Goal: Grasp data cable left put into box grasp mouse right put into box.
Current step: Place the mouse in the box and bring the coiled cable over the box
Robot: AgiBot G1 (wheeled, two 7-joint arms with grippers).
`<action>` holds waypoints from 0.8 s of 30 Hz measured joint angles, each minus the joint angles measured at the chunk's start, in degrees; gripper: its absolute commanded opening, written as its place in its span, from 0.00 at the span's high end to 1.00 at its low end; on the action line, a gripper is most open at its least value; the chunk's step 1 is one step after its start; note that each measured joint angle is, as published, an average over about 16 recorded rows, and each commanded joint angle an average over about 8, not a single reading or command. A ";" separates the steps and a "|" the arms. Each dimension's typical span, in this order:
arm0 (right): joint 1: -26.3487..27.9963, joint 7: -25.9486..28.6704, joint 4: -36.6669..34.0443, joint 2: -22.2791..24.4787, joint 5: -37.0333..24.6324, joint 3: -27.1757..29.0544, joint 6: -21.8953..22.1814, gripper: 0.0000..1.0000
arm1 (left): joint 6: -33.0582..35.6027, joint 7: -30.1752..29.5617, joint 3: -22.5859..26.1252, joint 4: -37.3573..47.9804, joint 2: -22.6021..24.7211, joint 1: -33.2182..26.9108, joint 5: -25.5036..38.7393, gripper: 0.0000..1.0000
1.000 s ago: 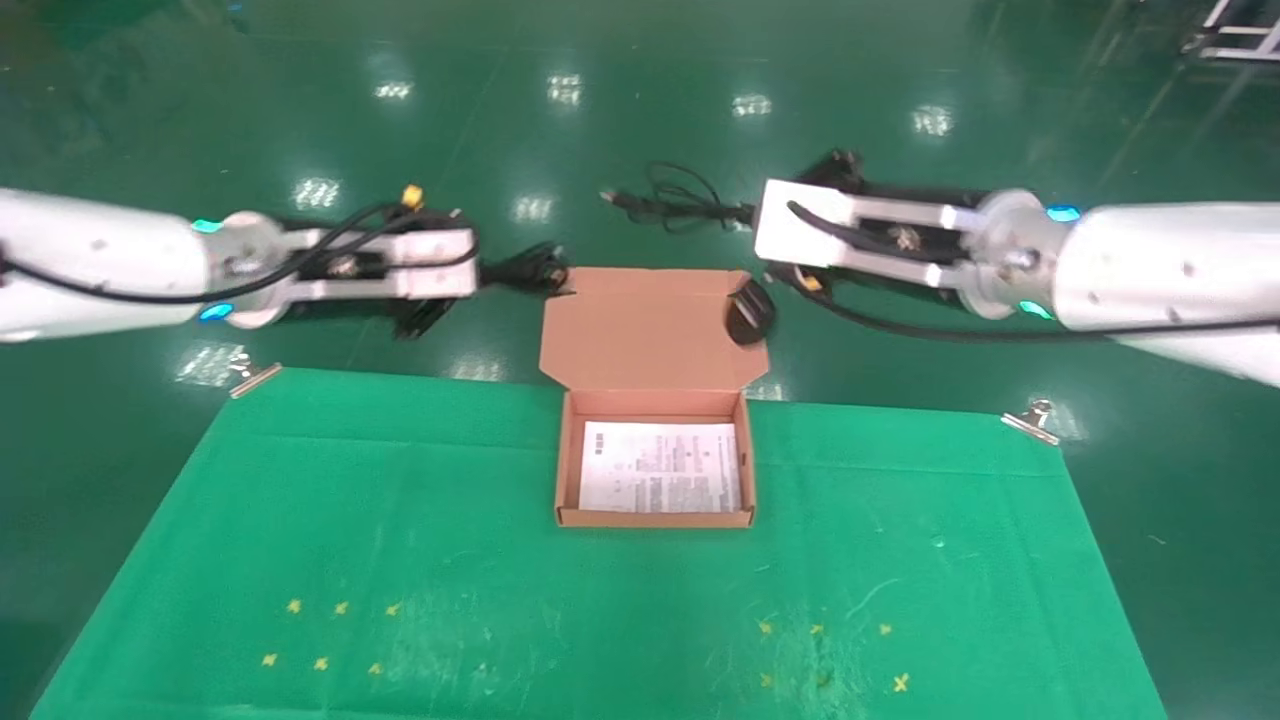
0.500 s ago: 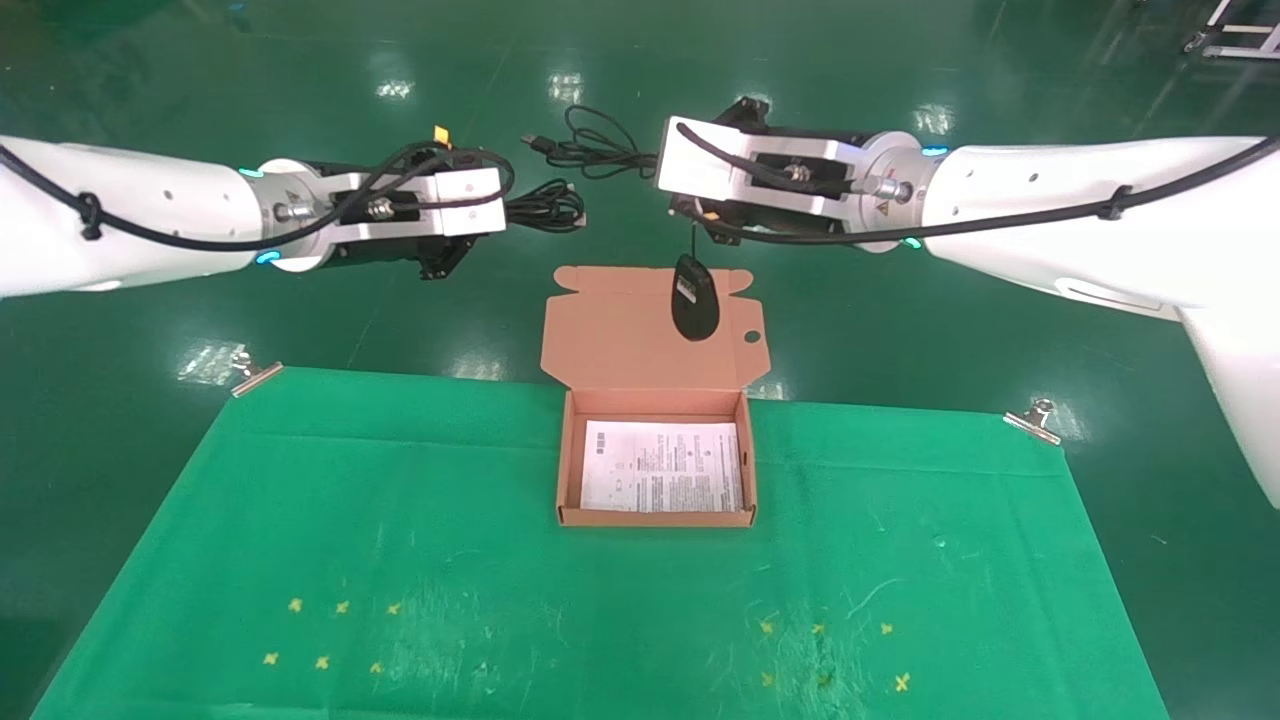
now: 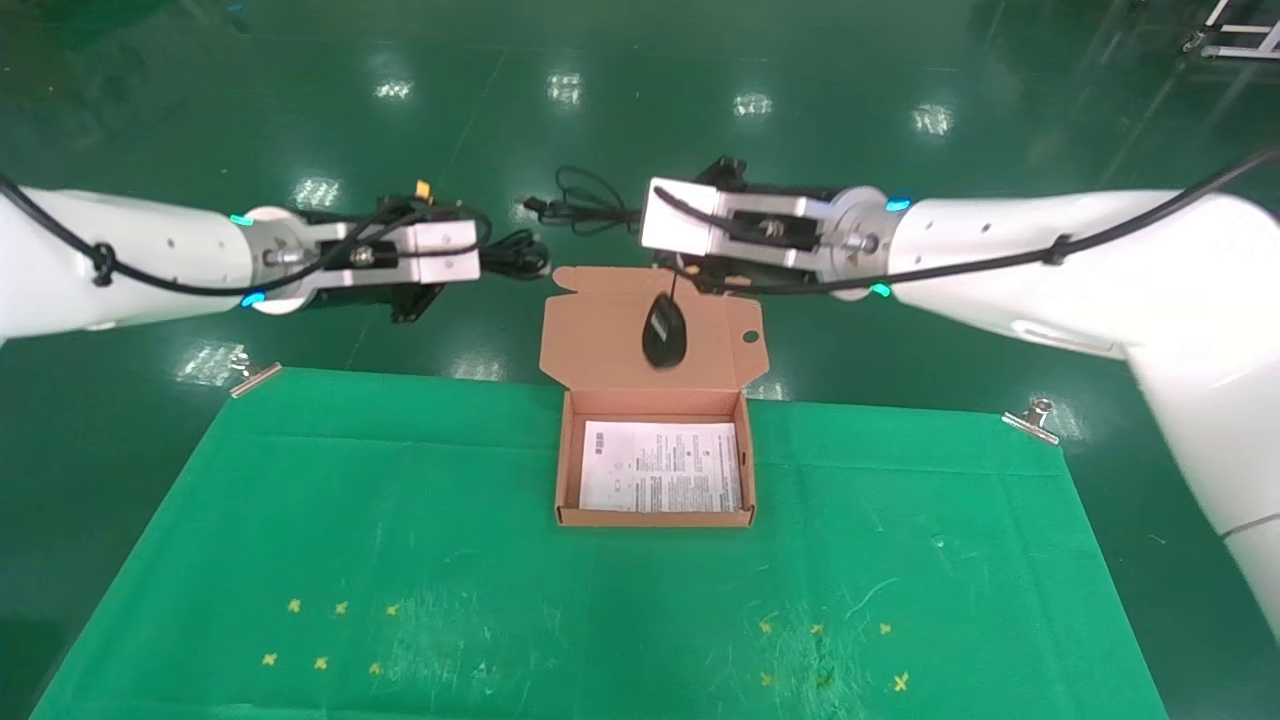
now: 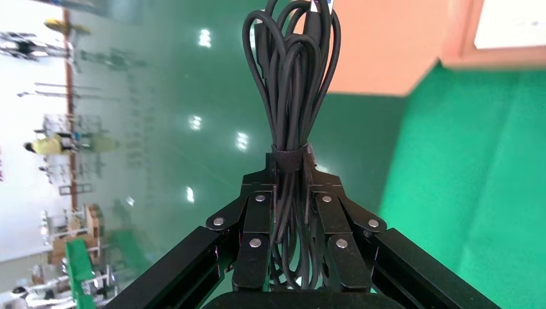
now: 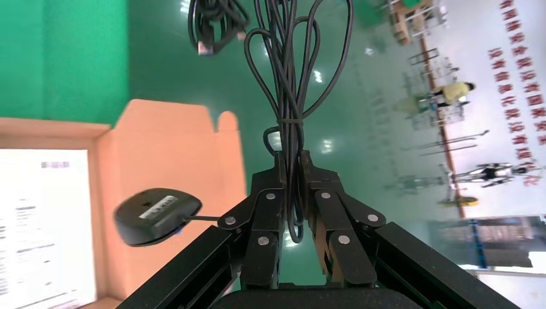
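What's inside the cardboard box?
Inside the box lies only a white printed sheet. Whatever is under the sheet is covered. The mouse hangs above the lid.

data cable (image 4: pixel 291 96): top cut by edge | mouse (image 3: pixel 664 333): scroll wheel hidden

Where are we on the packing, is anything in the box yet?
Both grasps look done; nothing is packed. The box holds only its white sheet. The left gripper has its jaws shut on the data cable, up beyond the table. The right gripper grips the mouse's cord; the mouse dangles over the open flap. Both placements remain.
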 measured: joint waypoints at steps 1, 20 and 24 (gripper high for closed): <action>-0.24 -0.13 -0.38 -0.24 0.03 -0.11 -0.03 1.00 | 0.19 -0.34 0.16 -0.05 -0.15 0.17 0.43 1.00; -4.64 -2.85 -8.22 -4.94 4.70 -3.07 1.05 1.00 | 7.10 -11.26 2.92 -5.40 -3.79 2.85 9.75 1.00; -5.32 -2.85 -9.35 -5.40 7.44 -4.61 1.98 1.00 | 8.09 -12.90 3.10 -7.10 -4.37 3.30 10.74 1.00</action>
